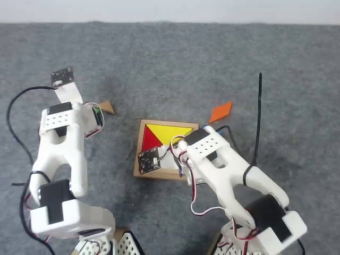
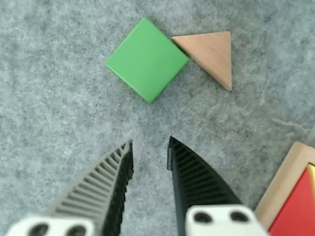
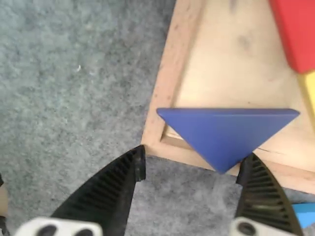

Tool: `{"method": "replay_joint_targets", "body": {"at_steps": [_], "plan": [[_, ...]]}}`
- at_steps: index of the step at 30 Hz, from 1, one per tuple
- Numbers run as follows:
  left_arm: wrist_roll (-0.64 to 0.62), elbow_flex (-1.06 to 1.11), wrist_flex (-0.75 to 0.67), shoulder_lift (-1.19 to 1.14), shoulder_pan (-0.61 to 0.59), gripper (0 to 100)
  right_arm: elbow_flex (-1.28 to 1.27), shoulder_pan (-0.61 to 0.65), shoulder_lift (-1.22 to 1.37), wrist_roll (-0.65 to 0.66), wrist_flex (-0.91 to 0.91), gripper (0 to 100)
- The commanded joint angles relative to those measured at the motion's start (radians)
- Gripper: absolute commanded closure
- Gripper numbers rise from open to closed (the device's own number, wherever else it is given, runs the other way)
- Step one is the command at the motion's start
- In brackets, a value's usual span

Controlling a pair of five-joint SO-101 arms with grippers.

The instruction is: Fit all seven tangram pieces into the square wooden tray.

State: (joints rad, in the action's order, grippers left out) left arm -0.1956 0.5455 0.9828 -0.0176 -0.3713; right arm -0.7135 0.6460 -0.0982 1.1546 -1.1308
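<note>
The right gripper (image 3: 194, 157) stood spread wide and grasping nothing, with the blue triangle (image 3: 224, 130) lying in the gap between its jaws and touching neither. The triangle's long edge ran from jaw to jaw and its apex pointed back toward the gripper. It lay across a corner of the wooden tray (image 3: 170, 83), with the apex over the rim, so it looked propped there and not seated flat. Which corner this was could not be told, because the arm covered it in the high view. A push or a regrasp seemed likely to depend on that overhang. Farther into the tray sat the red piece (image 3: 295, 29) and the yellow piece (image 1: 170, 131).

The left gripper (image 2: 150, 143) was released too, its jaws a little apart over bare table (image 1: 159, 64). Just ahead of it lay the green square (image 2: 146, 59), with the wooden triangle (image 2: 211, 51) corner to corner beside it. That put the left arm nearer to both. In the high view the wooden triangle lay at about 10 o'clock from the tray. The orange parallelogram (image 1: 220, 111) lay at about 2 o'clock, closer to the right arm.
</note>
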Motion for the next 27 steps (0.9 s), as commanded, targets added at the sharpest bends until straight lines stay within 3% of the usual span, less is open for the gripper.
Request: {"method": "replay_joint_targets", "body": {"at_steps": [1,8,17,27], "plan": [[0.009,-0.013,0.009,0.068,-0.006,89,0.003,0.01,0.001,-0.048,-0.022,70.7],[0.009,-0.015,0.009,0.068,-0.006,89,0.002,0.01,0.001,-0.167,-0.022,71.3],[0.009,-0.015,0.008,0.068,-0.006,89,-0.014,0.051,-0.001,-0.203,-0.036,90.0],[0.009,-0.015,0.009,0.068,-0.006,89,-0.006,0.031,-0.019,-0.218,-0.038,89.8]]}}
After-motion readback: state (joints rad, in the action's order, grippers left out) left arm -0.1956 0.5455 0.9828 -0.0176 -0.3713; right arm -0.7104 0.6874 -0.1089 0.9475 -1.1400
